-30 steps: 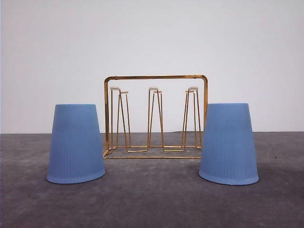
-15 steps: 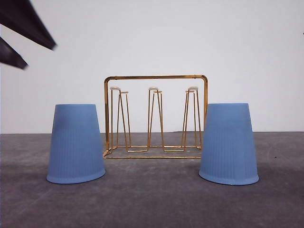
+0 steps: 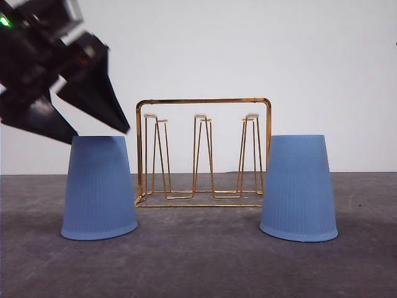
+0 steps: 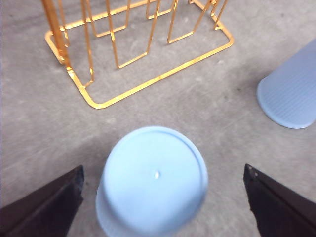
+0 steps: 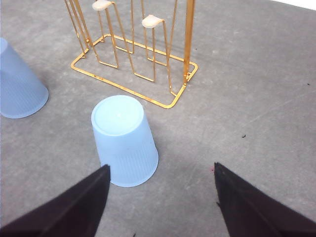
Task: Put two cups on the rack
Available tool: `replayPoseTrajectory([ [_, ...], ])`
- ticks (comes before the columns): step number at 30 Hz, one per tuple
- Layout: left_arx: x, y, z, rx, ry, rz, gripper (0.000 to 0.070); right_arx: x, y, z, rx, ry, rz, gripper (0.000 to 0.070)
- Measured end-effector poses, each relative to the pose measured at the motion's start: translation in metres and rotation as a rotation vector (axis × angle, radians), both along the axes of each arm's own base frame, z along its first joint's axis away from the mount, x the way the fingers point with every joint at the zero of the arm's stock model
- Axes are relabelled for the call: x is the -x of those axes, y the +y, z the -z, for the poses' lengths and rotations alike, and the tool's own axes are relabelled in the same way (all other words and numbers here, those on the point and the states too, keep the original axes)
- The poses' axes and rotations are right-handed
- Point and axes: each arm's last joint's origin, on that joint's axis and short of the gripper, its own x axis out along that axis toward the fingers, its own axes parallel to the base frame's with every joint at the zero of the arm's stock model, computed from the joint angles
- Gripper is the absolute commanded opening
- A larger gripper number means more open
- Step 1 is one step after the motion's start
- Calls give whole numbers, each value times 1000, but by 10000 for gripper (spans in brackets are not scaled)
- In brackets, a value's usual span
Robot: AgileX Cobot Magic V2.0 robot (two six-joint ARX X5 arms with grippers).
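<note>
Two light blue ribbed cups stand upside down on the grey table, the left cup and the right cup, one on each side of the gold wire rack. My left gripper hangs open just above the left cup's top, its black fingers spread on either side. In the left wrist view that cup lies between the wide-open fingers, with the rack beyond. My right gripper is open above the table, and the right cup stands just ahead of its fingers, apart from them.
A plain white wall backs the grey table. The rack's white-tipped pegs stand upright with nothing on them. In the left wrist view the right cup stands off to the side, and in the right wrist view the left cup does.
My left gripper has come down from the upper left corner of the front view to just above the left cup. The cups and the rack have not moved.
</note>
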Motion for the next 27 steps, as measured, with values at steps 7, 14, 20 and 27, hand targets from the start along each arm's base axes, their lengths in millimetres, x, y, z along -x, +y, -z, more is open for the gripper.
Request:
replayPoseTrajectory([
  [7,-12,-8,24,-39,73,6,634,0,0,0,0,0,0,428],
  [14,-19,-11,33,-60,76,-14,511,0,0,0,0,0,0,428],
  [20,-20,-11,31,-53,70,-26,382,0,0,0,0,0,0,428],
  [27,-19,-11,17,-36,134,-69,382,0,0,0,0,0,0,428],
])
